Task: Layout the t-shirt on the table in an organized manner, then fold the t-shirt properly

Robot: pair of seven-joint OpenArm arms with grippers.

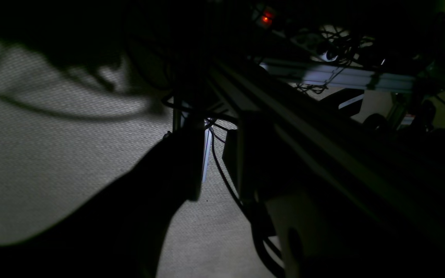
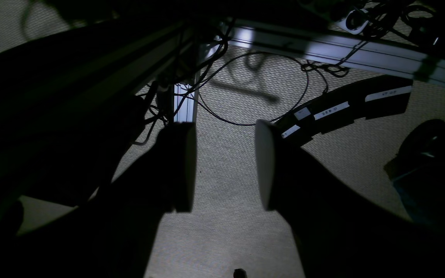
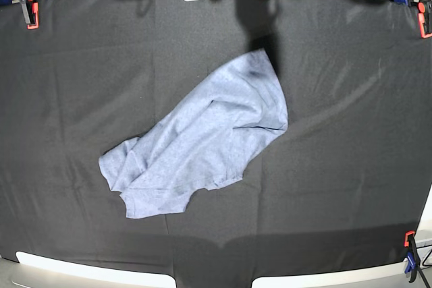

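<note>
From where I stand, everything reads off the t-shirt (image 3: 202,146), which lies crumpled on the table (image 3: 81,65), a little left of the table's middle, stretched on a slant from a low end on the left up to a high end on the right. Far left of the t-shirt, at the table's upper corner, an orange clamp (image 3: 29,10) bites the black cloth. The shirt's lower left end is bunched and folded over itself; a crease runs across its middle; its upper right end sits in a dark shadow. No lettering shows on it. Right of the t-shirt, another orange clamp (image 3: 424,18) holds the upper corner, and a blue one (image 3: 411,264) the lower corner. Neither arm reaches the shirt. In the right wrist view the right gripper (image 2: 225,166) hangs over woven flooring with its two pale pads spread apart and nothing between them. The left gripper (image 1: 214,166) is lost in darkness, but its jaws stand partly open.
</note>
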